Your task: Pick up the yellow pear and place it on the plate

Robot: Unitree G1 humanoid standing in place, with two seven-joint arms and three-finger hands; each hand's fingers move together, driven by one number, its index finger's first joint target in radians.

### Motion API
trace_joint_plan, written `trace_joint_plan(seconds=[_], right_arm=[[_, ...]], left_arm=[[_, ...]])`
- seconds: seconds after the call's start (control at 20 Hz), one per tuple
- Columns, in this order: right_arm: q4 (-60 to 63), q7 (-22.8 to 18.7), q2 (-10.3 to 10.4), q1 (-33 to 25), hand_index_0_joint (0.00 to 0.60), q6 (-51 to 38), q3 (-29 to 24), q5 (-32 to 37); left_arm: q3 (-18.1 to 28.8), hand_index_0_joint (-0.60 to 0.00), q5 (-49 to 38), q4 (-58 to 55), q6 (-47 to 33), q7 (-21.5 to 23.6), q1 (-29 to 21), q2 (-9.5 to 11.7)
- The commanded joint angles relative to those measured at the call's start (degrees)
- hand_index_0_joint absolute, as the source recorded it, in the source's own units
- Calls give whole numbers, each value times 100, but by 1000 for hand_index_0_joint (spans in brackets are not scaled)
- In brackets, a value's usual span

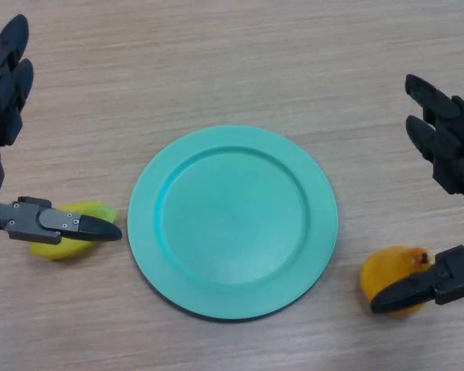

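Yellow-orange and rounded, the pear (393, 280) lies on the wooden desk (232, 62) at the lower right, just beside the rim of the green plate (232, 222) but not touching it. Its long axis runs roughly left to right, and the dark stem end points to the right and a little upward. The right robot hand (441, 282) is well above it with released, straight fingers: the thumb crosses over the fruit and the other fingers stand farther back, well apart. At the left, the left robot hand (31, 219) is also released, its thumb over a yellow-green fruit (73, 232). I see no writing or label anywhere.
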Motion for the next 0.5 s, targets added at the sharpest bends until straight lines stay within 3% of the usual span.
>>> trace_joint_plan(seconds=[0.05,0.5], right_arm=[[-216,-171,-145,-215,0,-721,-288,147],[-163,-20,-143,17,0,-933,-473,151]], left_arm=[[423,0,-5,-321,-697,55,-206,257],[294,0,203,-389,-822,55,-214,200]])
